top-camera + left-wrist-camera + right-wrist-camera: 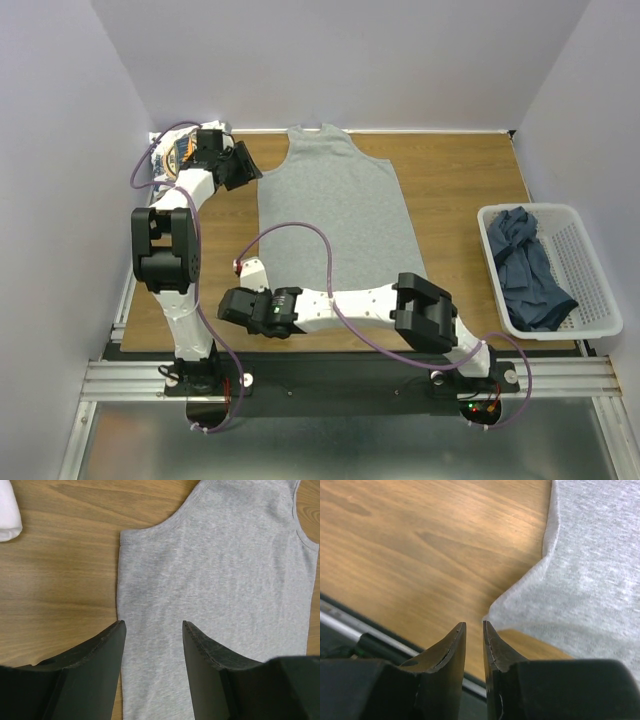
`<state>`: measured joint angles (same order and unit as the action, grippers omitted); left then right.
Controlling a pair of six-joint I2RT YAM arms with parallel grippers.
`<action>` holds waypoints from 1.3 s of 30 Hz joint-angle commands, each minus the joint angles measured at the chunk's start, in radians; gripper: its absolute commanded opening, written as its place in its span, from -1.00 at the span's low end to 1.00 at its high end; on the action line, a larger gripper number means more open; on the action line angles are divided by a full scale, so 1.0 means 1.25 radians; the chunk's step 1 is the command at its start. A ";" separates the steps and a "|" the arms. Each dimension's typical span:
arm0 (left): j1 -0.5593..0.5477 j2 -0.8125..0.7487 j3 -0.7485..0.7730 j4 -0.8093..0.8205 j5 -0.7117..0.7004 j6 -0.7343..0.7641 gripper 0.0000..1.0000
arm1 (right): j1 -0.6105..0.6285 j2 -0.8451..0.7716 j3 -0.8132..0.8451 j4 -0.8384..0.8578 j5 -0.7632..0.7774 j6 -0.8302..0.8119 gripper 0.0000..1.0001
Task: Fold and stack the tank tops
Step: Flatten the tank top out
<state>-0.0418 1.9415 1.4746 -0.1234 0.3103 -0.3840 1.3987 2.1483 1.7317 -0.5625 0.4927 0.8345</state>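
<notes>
A plain, light heather-grey cloth tank top (335, 215) lies spread flat at the centre of a brown wood-grain table (450, 180), its neckline at the far edge and its hem toward the two arm bases. The left arm's black two-finger gripper (153, 627) reaches to the far-left side of the garment, just below the armhole. Its jaws stand wide apart and grasp nothing. One finger (100, 650) is over bare wood and the other over grey cloth, with the shirt's side edge running between them.

The right arm lies folded across the near edge of the table, with the right gripper (474, 625) at the near-left hem corner. Its jaws are close together with only a slim gap between them. The corner of the cloth rises off the wood to a point at one fingertip (whether that corner is actually pinched cannot be told from the wrist view).

At the table's right edge, well apart from the spread shirt, sits a white plastic mesh basket (590, 270) holding crumpled dark slate-blue tank tops (525, 265). At the far-left corner, mostly hidden behind the left arm, is a white tank top with blue-and-orange print (168, 155). What looks like a rounded white edge of it shows beside the wood in the left wrist view.
</notes>
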 commanded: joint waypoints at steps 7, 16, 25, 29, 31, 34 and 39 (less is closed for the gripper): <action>0.006 0.002 0.030 0.025 0.025 -0.003 0.18 | 0.009 0.073 0.058 -0.054 0.087 0.006 -0.48; 0.006 0.008 0.034 0.028 0.030 -0.008 0.18 | 0.010 0.079 0.033 -0.064 0.043 0.000 -0.35; 0.006 0.009 0.029 0.032 0.011 -0.028 0.18 | 0.021 0.024 -0.057 -0.007 -0.006 -0.029 -0.37; 0.006 -0.002 0.022 0.039 -0.006 -0.036 0.18 | 0.020 0.007 -0.078 0.000 -0.016 -0.042 -0.59; 0.006 -0.008 0.016 0.042 -0.011 -0.043 0.18 | 0.021 -0.001 -0.099 0.015 -0.025 -0.048 -0.76; 0.006 -0.017 0.005 0.047 -0.014 -0.055 0.18 | 0.021 -0.041 -0.131 0.035 -0.026 -0.054 -0.98; 0.006 -0.038 -0.032 0.066 -0.026 -0.070 0.18 | 0.021 -0.118 -0.196 0.106 -0.055 -0.077 -0.99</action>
<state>-0.0372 1.9602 1.4590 -0.0834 0.2955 -0.4549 1.4109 2.0911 1.5192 -0.5114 0.4618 0.7670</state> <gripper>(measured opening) 0.592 0.012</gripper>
